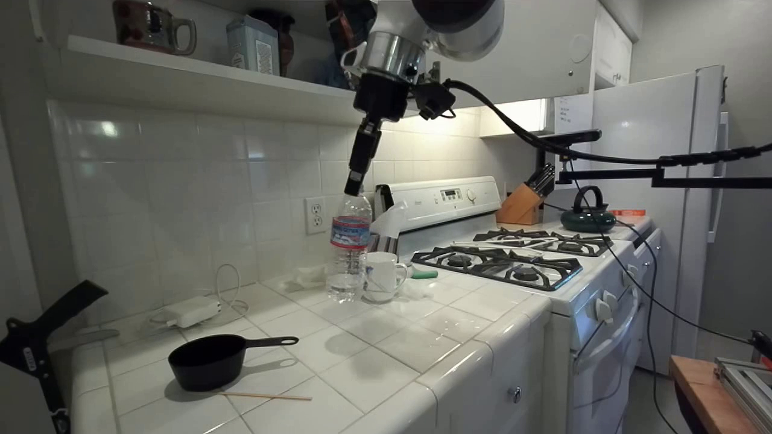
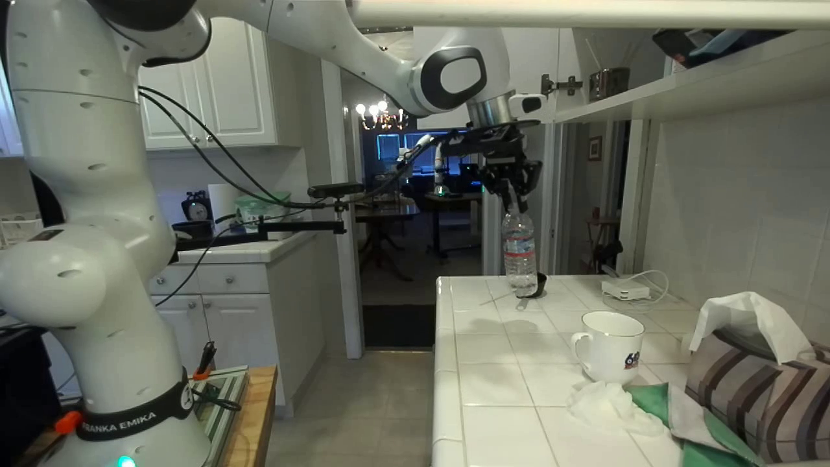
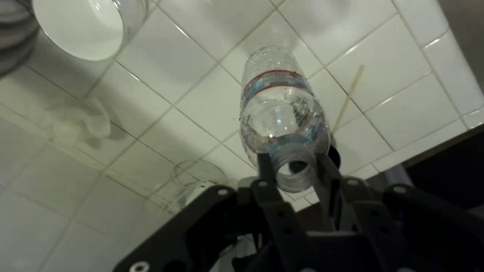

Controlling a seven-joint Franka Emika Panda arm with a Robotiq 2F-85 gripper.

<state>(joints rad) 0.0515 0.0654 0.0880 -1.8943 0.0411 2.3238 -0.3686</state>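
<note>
A clear plastic bottle [image 1: 350,232] with a blue and red label hangs from my gripper [image 1: 353,188], whose fingers pinch its neck. Its shadow on the tiles lies apart from its base, so it appears lifted off the counter. The wrist view looks down on the bottle [image 3: 278,113]; its mouth is uncapped, and one finger of the gripper [image 3: 293,160] stands on each side of the neck. In an exterior view the bottle [image 2: 520,250] leans slightly below the gripper [image 2: 515,204]. It partly hides a black pan [image 2: 541,284] farther along the counter.
The small black pan [image 1: 208,364] and a thin wooden stick [image 1: 265,396] lie on the tiled counter. A white mug [image 2: 607,347], crumpled tissue [image 2: 613,408], a striped tissue box [image 2: 746,395] and a white charger [image 2: 624,290] are there too. A shelf [image 1: 205,69] overhangs the counter.
</note>
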